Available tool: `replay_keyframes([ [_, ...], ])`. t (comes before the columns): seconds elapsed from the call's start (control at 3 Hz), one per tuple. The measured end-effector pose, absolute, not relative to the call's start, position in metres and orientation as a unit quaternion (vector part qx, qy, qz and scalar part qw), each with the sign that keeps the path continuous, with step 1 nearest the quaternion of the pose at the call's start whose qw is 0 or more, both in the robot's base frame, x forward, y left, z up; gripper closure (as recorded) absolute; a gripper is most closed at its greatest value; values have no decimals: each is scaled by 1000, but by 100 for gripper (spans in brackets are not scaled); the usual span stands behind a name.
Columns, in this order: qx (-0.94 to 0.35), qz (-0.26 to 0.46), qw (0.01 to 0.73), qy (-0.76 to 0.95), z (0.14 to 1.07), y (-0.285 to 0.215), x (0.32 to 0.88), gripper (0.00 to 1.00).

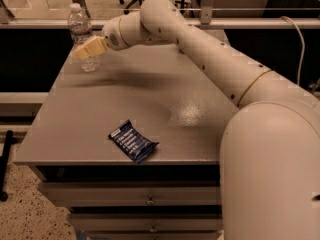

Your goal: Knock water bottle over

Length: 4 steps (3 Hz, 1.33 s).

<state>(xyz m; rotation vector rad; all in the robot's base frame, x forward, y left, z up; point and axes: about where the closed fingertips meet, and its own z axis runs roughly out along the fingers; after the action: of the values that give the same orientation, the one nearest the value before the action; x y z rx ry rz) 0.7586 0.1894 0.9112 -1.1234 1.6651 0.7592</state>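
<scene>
At far-left back corner of the surface, water bottle stands upright. Gripper sits across its lower half, jaws wide open with nothing held, tip against the bottle. Blue snack packet lies flat near the front edge, well apart.

The bottle stands upright at the far left corner of the worktop. The end effector lies across its lower half, reaching in from the right on the arm. A blue packet lies near the front edge.
</scene>
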Motion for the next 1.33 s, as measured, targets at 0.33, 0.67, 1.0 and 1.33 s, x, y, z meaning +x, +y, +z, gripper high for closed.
replay_keyframes([
  [0.33,-455,318,500,665,913,208,757,0],
  [0.67,-446,321,519,654,913,225,759,0],
  [1.0,-438,322,535,647,913,233,761,16],
  [1.33,-428,317,545,647,913,225,762,39],
])
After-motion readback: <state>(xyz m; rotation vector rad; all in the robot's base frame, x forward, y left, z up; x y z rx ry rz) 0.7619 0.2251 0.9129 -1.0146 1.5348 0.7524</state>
